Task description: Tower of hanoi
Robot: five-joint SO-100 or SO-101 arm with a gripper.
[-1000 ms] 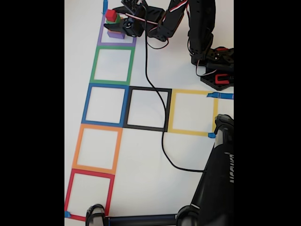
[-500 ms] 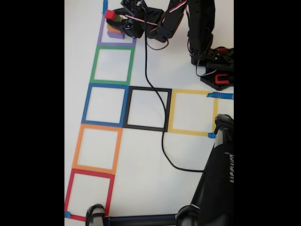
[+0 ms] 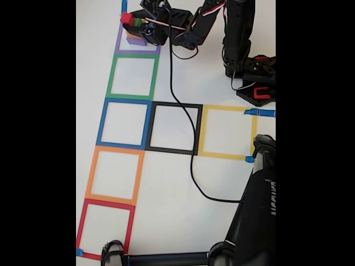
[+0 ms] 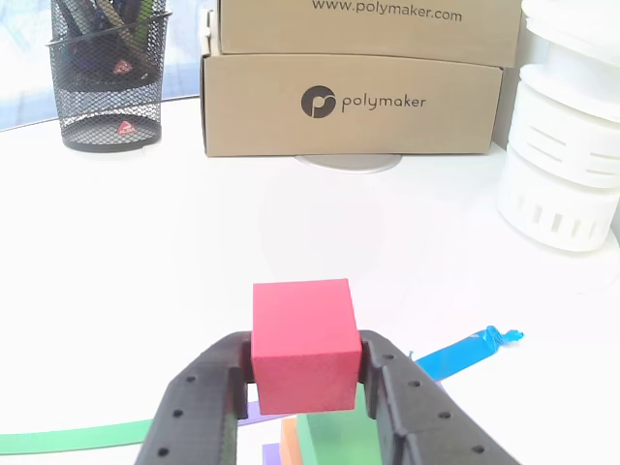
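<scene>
Red block lifted higher off green block, plain matte cube, fingers clamped on it

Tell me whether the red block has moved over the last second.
Yes. In the fixed view the red block, held in the gripper, has shifted slightly to the left, away from the purple tape square and off the stack.

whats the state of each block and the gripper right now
gripper: shut on the red block
red block: held between the fingers, lifted off the stack
green block: below the red block, upright
orange block: in the stack, partly hidden
purple block: bottom of the stack, inside the purple square
</scene>
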